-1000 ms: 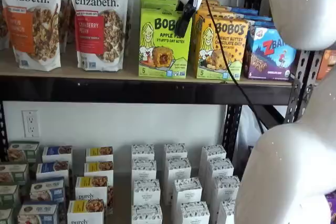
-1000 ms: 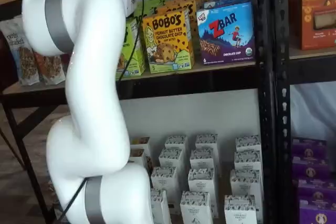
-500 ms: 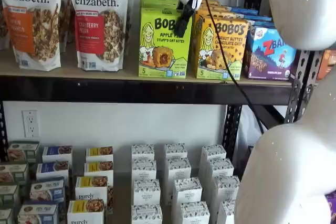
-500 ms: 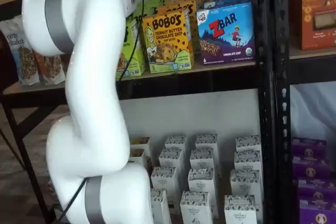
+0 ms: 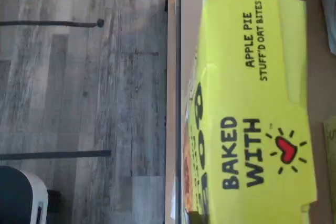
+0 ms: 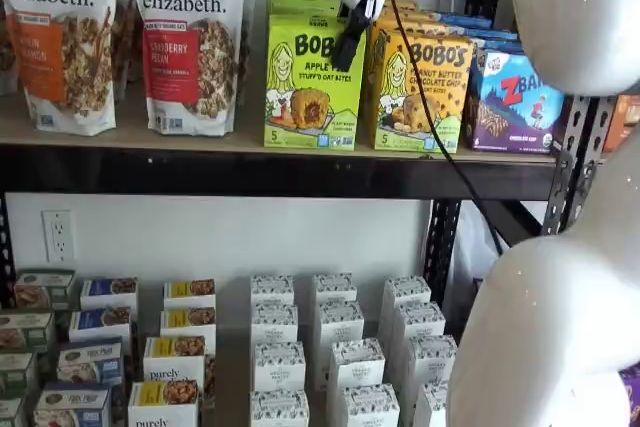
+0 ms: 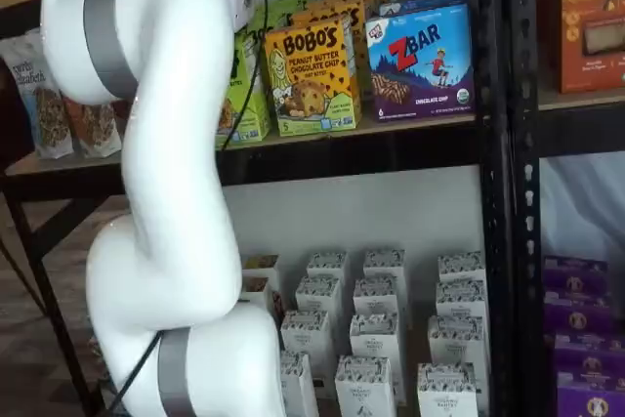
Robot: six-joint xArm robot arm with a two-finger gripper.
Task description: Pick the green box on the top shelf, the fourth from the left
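The green box (image 6: 312, 87) stands at the front of the top shelf (image 6: 120, 137), with another of the same kind behind it. My gripper (image 6: 345, 55) hangs from above with a black finger against the box's upper right corner. Only this one finger shows, side-on, so I cannot tell whether the jaws are closed on the box. The wrist view shows the green box's lid (image 5: 252, 103) close up, reading "APPLE PIE" and "BAKED WITH". In a shelf view the green box (image 7: 244, 104) is mostly hidden behind my white arm (image 7: 166, 144).
A yellow-orange Bobo's box (image 6: 418, 87) stands just to the green box's right, with a small gap between, then a blue ZBar box (image 6: 515, 97). Granola bags (image 6: 190, 37) stand to its left. A black cable (image 6: 440, 147) hangs from the gripper. Small white boxes (image 6: 335, 347) fill the lower level.
The green box has not visibly shifted. The gripper has stayed at the box's upper right corner.
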